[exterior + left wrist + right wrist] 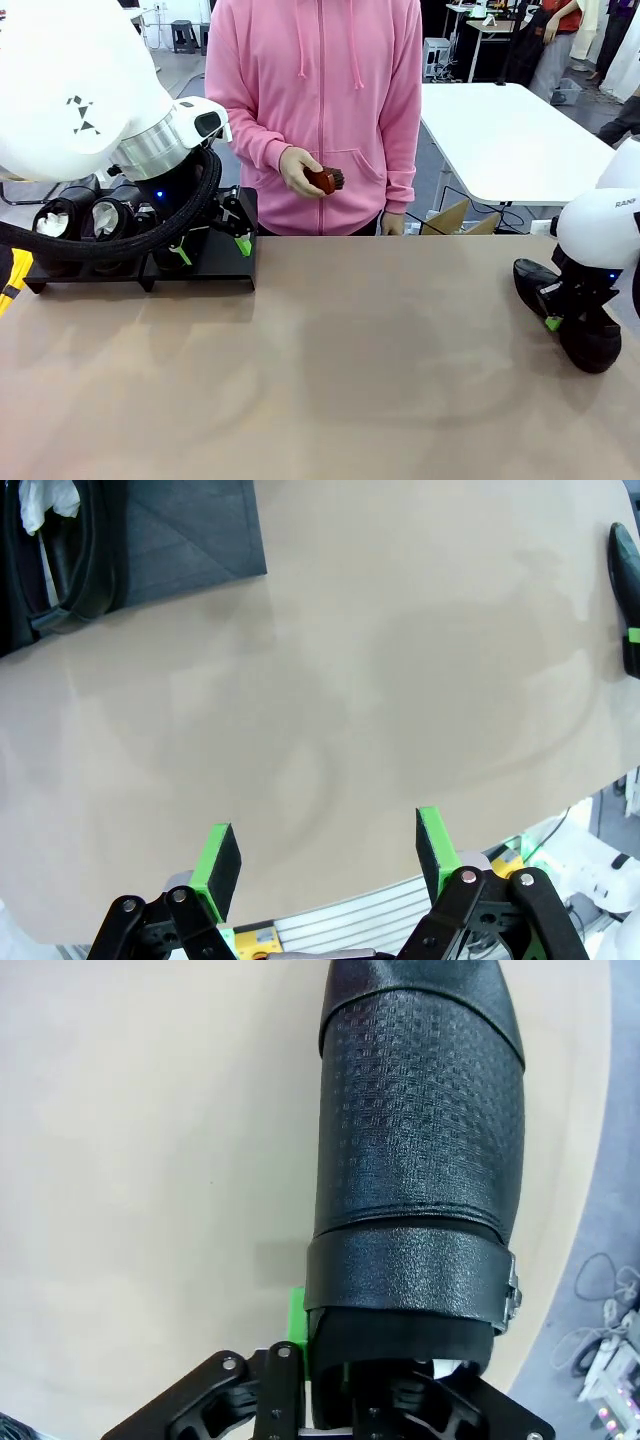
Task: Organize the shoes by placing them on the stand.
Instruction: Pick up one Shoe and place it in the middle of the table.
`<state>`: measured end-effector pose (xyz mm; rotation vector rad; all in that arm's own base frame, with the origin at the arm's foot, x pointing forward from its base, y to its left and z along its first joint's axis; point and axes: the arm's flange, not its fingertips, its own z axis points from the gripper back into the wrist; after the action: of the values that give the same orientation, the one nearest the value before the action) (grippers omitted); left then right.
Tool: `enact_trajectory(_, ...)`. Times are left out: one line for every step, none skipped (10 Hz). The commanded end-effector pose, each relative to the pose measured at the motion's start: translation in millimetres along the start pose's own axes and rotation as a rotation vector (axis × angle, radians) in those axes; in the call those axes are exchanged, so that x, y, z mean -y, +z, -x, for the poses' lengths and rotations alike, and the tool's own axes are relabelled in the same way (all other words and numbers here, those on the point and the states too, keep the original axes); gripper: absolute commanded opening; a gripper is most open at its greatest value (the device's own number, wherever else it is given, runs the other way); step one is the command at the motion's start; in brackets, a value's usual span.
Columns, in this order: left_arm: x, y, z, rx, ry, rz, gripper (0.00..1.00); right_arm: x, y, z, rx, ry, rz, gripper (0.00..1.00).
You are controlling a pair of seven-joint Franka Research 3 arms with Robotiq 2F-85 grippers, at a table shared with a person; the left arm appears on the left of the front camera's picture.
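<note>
Shoes on stand: two black shoes [80, 218] with pale insides sit on the stand [215, 268] at the counter's far left, partly hidden by the left arm.
Shoe at right: a black textured shoe [420, 1150] with a strap lies at the counter's right edge, near the right arm.
Right gripper: right gripper [330, 1360] is clenched on the strapped shoe's opening, one green pad outside its wall.
Left gripper: left gripper [325, 860] is released, green pads well apart, above bare counter [330, 670] beside the stand.
Person: a person in a pink hoodie stands across the counter, a hand [300, 170] holding a reddish-brown brush [326, 180].
</note>
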<state>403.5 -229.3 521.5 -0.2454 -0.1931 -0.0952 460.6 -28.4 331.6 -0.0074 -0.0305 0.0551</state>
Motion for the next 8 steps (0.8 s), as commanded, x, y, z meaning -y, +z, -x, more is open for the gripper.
enact_trajectory(-0.8, 1.3, -0.6, 0.002, 0.003, 0.005, 0.90, 0.7, 2.5, -2.0, 0.004, -0.005, -0.027, 0.00)
enact_trajectory(-0.8, 1.3, -0.6, 0.002, 0.003, 0.005, 0.90, 1.4, 2.3, -2.2, 0.002, -0.008, -0.028, 0.00)
enact_trajectory(-0.8, 1.3, -0.6, 0.002, 0.003, 0.005, 0.90, 2.4, 2.1, -2.3, -0.001, -0.015, -0.031, 0.00)
enact_trajectory(-0.8, 1.3, -0.6, 0.002, 0.003, 0.005, 0.90, 3.4, 4.3, -1.8, 0.001, -0.046, -0.038, 0.00)
enact_trajectory(-0.8, 1.3, -0.6, 0.002, 0.003, 0.005, 0.90, -0.4, 16.1, -0.7, 0.011, -0.138, -0.056, 0.00)
enact_trajectory(-0.8, 1.3, -0.6, 0.002, 0.003, 0.005, 0.90, -7.6, 37.4, 1.7, 0.002, -0.231, -0.101, 0.00)
enact_trajectory(-0.8, 1.3, -0.6, 0.002, 0.003, 0.005, 0.90, -26.4, 61.4, 5.2, 0.027, -0.282, -0.212, 0.00)
enact_trajectory(-0.8, 1.3, -0.6, 0.002, 0.003, 0.005, 0.90, -55.1, 83.8, 12.7, 0.080, -0.306, -0.207, 0.00)
